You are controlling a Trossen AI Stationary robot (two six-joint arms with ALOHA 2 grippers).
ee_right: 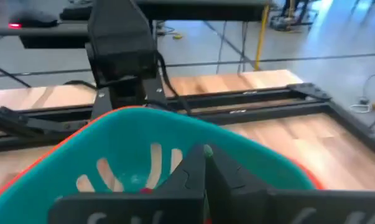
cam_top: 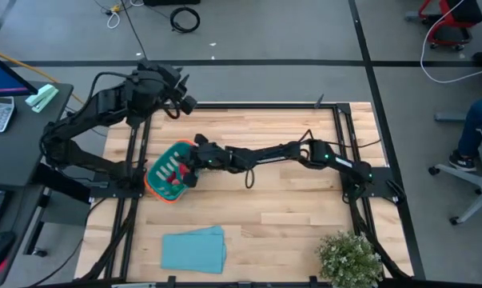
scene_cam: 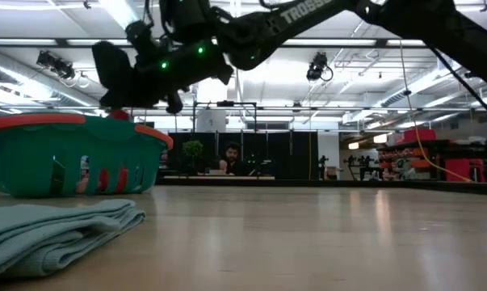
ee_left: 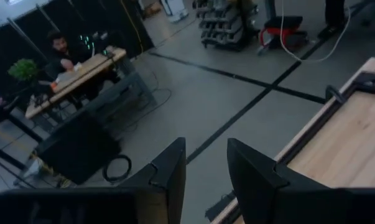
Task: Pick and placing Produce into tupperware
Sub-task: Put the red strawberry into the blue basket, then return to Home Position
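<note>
The teal tub with an orange rim (cam_top: pixel 162 162) (scene_cam: pixel 73 153) (ee_right: pixel 112 143) stands on the table's left half. Red produce (cam_top: pixel 173 179) lies inside it and shows through the slots (scene_cam: pixel 123 178). My right arm reaches across the table, and its gripper (cam_top: pixel 191 173) (scene_cam: pixel 120 109) (ee_right: pixel 206 155) hovers over the tub's right part, shut on a red fruit's green stem. My left gripper (cam_top: pixel 182 102) (ee_left: pixel 206 165) is open, raised beyond the table's far left corner, and touches nothing. My right gripper pinches a red fruit by its green stem between its fingertips; only a green bit (ee_right: pixel 207 150) shows between them. A red bit (scene_cam: pixel 118 115) shows just above the tub's rim. The fingers slant down from the table's right. The piece is lifted clear, over the tub's inside.
A folded light-blue cloth (cam_top: pixel 194 248) (scene_cam: pixel 57 230) lies near the table's near edge, left of centre. A bushy potted plant (cam_top: pixel 348 258) stands at the near right corner. Dark metal rails (cam_top: pixel 336 120) frame the table. A person sits at a desk in the room beyond (scene_cam: pixel 231 158).
</note>
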